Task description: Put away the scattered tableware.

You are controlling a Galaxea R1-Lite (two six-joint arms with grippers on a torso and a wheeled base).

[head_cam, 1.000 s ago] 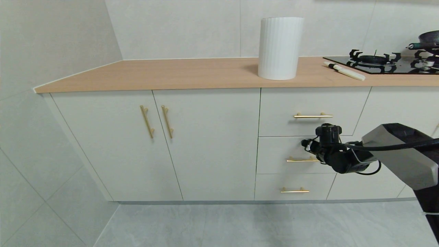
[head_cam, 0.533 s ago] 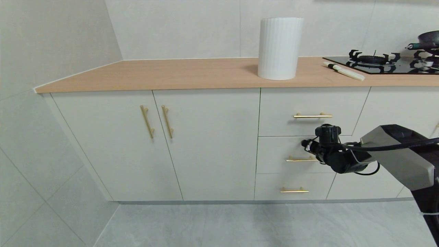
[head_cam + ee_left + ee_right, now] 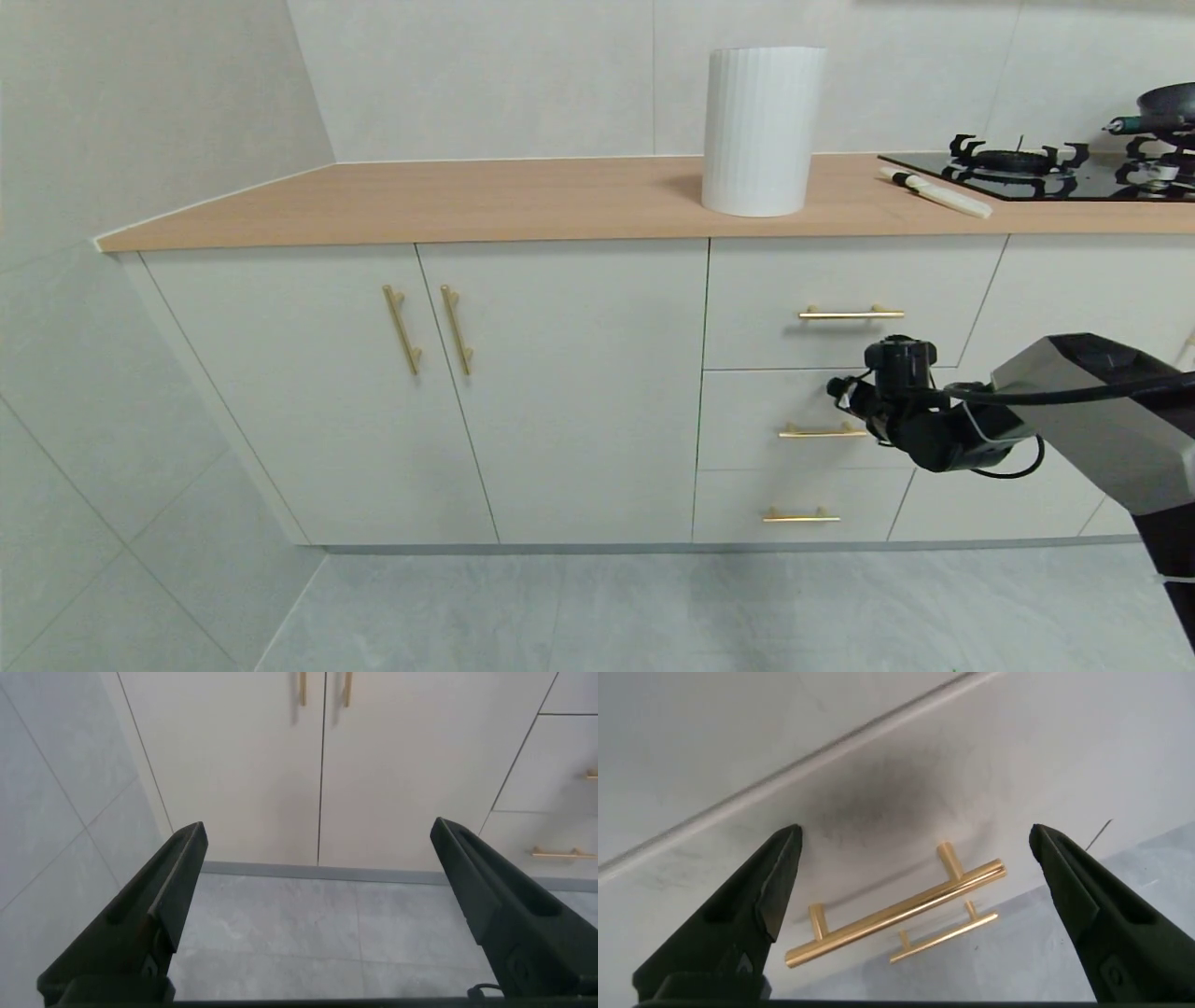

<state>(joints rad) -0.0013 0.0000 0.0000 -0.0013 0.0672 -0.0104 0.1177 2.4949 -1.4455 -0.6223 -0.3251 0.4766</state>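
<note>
Head view: I see the pale utensil (image 3: 936,194) lying on the worktop (image 3: 467,201) at the hob (image 3: 1046,177) edge. The white ribbed canister (image 3: 764,131) stands apart on its left, and a pan (image 3: 1172,98) sits on the far burner. My right tool (image 3: 837,392) hangs low, before the middle drawer handle (image 3: 822,432). Left wrist view: my left tool (image 3: 318,835) is spread wide and empty over the floor (image 3: 308,924), facing closed cupboard doors (image 3: 322,765). Right wrist view: the right tool is wide and empty, framing that gold handle, with the bottom drawer handle (image 3: 945,936) beyond.
</note>
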